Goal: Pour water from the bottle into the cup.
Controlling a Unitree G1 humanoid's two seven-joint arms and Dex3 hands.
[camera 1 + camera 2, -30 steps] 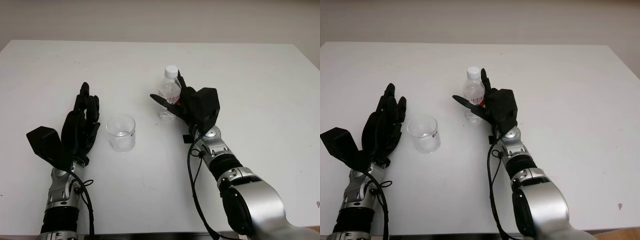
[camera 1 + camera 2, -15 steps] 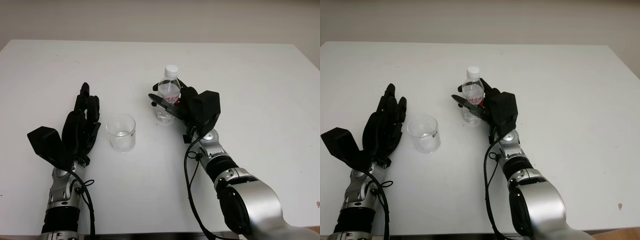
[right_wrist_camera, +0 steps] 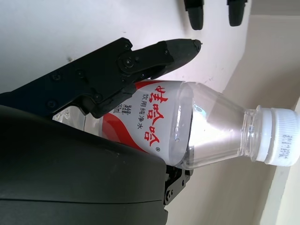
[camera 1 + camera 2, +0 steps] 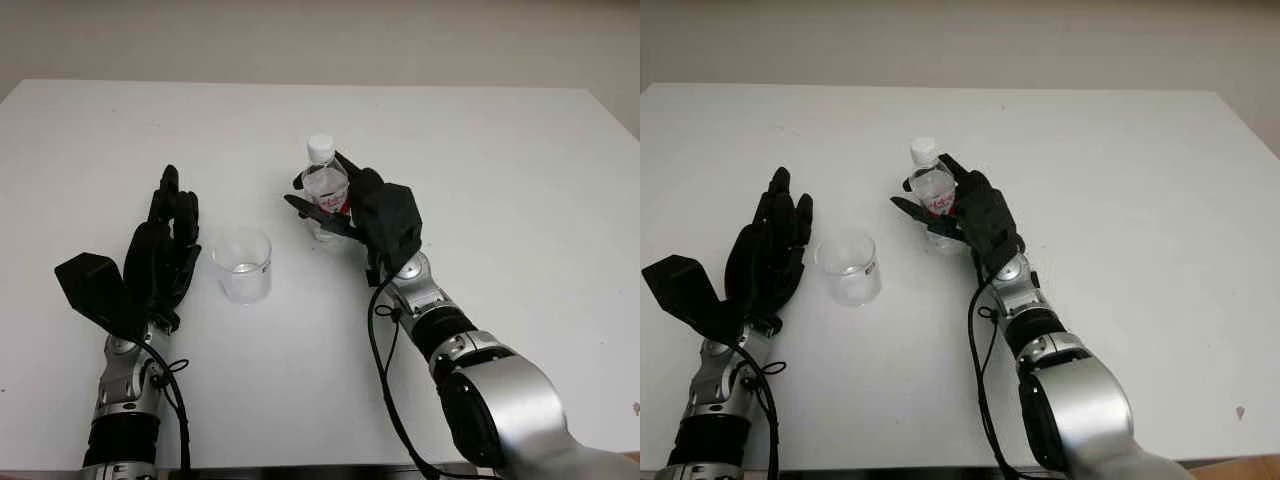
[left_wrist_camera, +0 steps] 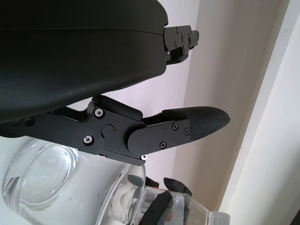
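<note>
We see the bottle (image 4: pixel 326 192) near the middle of the white bench (image 4: pixel 500 160), tilted a little so its white cap (image 4: pixel 320 147) leans toward the cup side. It is a clear plastic bottle with a red and white label (image 3: pixel 152 117), and the cap is still screwed on. The right robot hand (image 4: pixel 372 215) is clamped around its body: black fingers (image 3: pixel 140 63) wrap across the label on one side while the hand's shell presses against the other. We cannot tell whether the bottle's base touches the bench or is lifted just off it, since the hand hides that part.

The cup (image 4: pixel 242 265) stands upright on the bench, just beside the bottle toward the robot's left, apart from it. It is a short clear cup; we cannot tell whether it holds any water. In the left wrist view the cup (image 5: pixel 42 173) sits close under the hand's finger (image 5: pixel 187 126), with the bottle (image 5: pixel 187 211) beyond it.

The left robot hand (image 4: pixel 160 250) is open and holds nothing. It stands just beside the cup on the side away from the bottle, palm turned toward it, with a narrow gap between them.
</note>
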